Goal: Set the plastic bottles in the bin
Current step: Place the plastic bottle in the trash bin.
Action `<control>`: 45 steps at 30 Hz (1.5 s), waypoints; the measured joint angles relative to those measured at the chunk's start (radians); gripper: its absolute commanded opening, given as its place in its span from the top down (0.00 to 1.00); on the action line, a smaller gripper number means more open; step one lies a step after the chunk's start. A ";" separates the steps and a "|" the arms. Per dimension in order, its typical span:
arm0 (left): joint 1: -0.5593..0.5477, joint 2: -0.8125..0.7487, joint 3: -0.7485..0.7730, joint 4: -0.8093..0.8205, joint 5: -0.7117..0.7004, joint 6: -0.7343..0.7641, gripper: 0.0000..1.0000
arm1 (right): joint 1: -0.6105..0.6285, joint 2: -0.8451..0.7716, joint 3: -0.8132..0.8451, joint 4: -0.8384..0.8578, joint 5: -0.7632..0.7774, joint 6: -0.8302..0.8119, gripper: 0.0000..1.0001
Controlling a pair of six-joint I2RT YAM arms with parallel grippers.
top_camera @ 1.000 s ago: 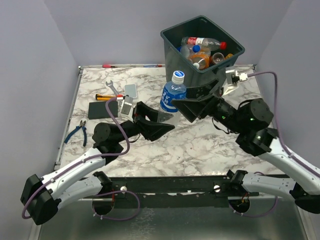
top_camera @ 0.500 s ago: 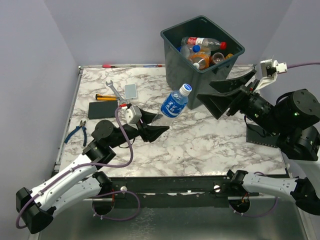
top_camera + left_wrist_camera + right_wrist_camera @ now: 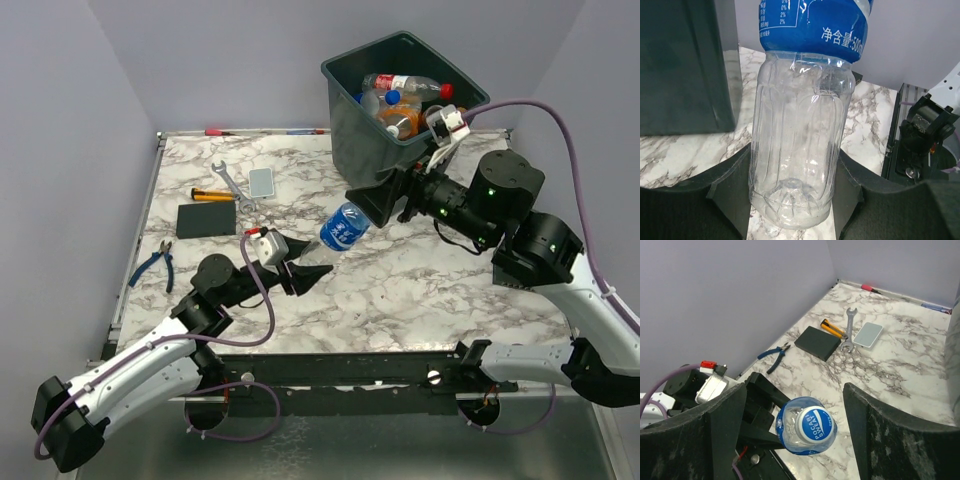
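A clear plastic bottle (image 3: pixel 343 228) with a blue label and blue cap hangs tilted above the marble table, cap towards the bin. My left gripper (image 3: pixel 308 266) is shut on its base; the left wrist view shows the bottle (image 3: pixel 800 150) wedged between both fingers. My right gripper (image 3: pixel 378 203) is open, its fingers wide on either side of the cap (image 3: pixel 812 424) without touching it. The dark grey-green bin (image 3: pixel 352 140) stands at the back right and holds several bottles (image 3: pixel 405 88).
At the left lie a wrench (image 3: pixel 228 180), an orange-handled tool (image 3: pixel 216 195), a black slab (image 3: pixel 206 218), a grey slab (image 3: pixel 261 181) and blue pliers (image 3: pixel 155 262). The bin's wall (image 3: pixel 685 65) is close beside the held bottle.
My right gripper has swung back from the right and now brackets the bottle's cap. My left gripper has tilted the bottle further over and lowered it.
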 measured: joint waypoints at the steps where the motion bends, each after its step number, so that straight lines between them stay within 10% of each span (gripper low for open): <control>1: 0.000 -0.006 -0.008 0.010 -0.002 -0.002 0.87 | 0.000 0.000 -0.007 0.000 -0.002 0.001 0.21; 10: 0.000 -0.038 -0.037 0.060 -0.021 -0.019 0.87 | 0.000 0.046 -0.019 -0.036 0.002 0.017 0.40; 16: 0.000 -0.051 -0.049 0.063 -0.034 -0.021 0.87 | 0.000 0.044 -0.044 -0.052 0.000 0.038 0.70; 19: 0.000 -0.051 -0.056 0.062 -0.036 -0.024 0.59 | 0.000 0.041 -0.056 -0.051 -0.010 0.050 0.98; 21: 0.000 -0.051 -0.058 0.061 -0.035 -0.032 0.07 | -0.001 0.038 -0.063 -0.051 -0.013 0.049 0.99; 22: 0.000 -0.050 -0.058 0.061 -0.038 -0.032 0.02 | -0.001 0.036 -0.063 -0.051 -0.013 0.052 0.99; 29: -0.001 -0.084 -0.062 0.100 -0.162 -0.067 0.01 | -0.001 -0.012 0.029 -0.003 0.244 -0.035 0.99; 36: -0.003 -0.150 -0.102 0.122 -0.285 -0.073 0.01 | -0.023 -0.043 -0.068 0.885 0.620 -0.528 0.99; 39: -0.003 -0.147 -0.103 0.124 -0.297 -0.077 0.01 | -0.124 0.030 0.004 1.111 0.665 -0.636 1.00; 45: -0.003 -0.129 -0.103 0.128 -0.301 -0.084 0.01 | -0.498 0.231 0.108 1.029 0.647 -0.426 1.00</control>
